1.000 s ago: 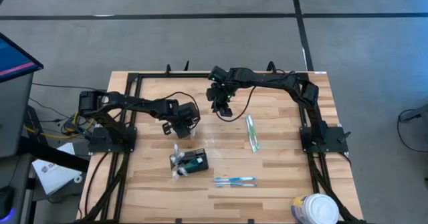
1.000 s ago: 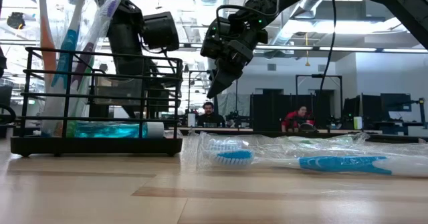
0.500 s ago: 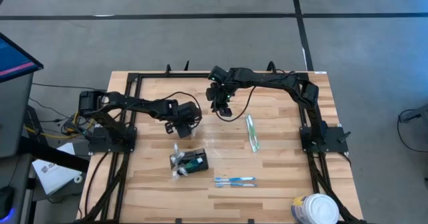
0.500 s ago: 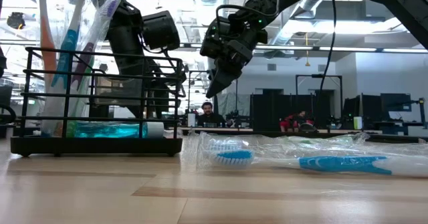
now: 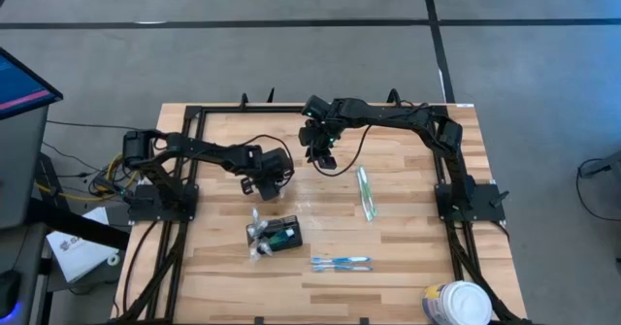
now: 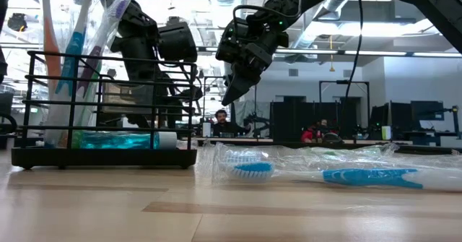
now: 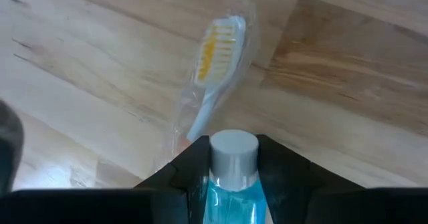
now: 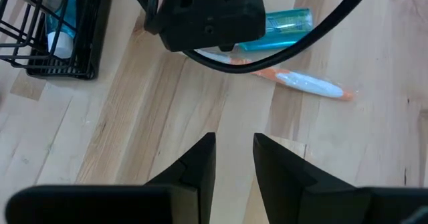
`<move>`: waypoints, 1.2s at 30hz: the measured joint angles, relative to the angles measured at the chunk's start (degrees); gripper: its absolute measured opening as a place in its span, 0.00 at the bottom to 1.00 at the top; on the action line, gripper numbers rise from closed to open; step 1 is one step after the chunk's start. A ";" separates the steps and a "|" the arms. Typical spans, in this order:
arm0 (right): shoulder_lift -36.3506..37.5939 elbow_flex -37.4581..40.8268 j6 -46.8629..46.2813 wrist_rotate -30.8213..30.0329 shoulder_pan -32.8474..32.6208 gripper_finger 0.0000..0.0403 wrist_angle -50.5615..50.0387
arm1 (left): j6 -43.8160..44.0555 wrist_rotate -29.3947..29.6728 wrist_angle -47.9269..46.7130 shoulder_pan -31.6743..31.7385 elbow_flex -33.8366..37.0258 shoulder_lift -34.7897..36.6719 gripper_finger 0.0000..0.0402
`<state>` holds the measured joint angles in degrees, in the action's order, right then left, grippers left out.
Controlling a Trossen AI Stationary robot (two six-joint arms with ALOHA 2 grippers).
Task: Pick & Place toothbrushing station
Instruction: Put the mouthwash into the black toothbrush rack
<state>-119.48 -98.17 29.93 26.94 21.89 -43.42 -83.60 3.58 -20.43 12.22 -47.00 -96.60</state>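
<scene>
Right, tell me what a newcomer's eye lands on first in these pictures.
First the black wire toothbrushing station near the table's front middle, crowded with wrapped toothbrushes and a blue tube. Next the left gripper, partly open around a blue bottle with a grey cap, just behind the station. Then the right gripper, empty, hanging over the table's rear centre, and wrapped toothbrushes lying near the front edge.

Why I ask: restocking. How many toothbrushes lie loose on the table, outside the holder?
4: a green one mid-table; a blue pair side by side near the holder; one with yellow bristles by the left pincer. Others standing in the holder aren't counted.
</scene>
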 joint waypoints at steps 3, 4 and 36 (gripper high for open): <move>0.00 0.00 0.00 0.00 0.00 0.23 0.01 | 0.04 -0.44 0.05 0.70 0.02 -0.04 0.29; 0.00 0.00 0.00 0.00 0.00 0.23 0.00 | 0.05 -0.58 0.07 0.94 0.04 -0.04 0.29; 0.02 0.00 0.02 0.02 0.00 0.23 0.24 | 12.70 -11.61 -0.34 1.69 0.39 11.84 0.01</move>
<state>-119.46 -98.17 29.95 26.96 21.89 -43.18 -70.90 -8.03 -20.76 13.91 -46.61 -84.76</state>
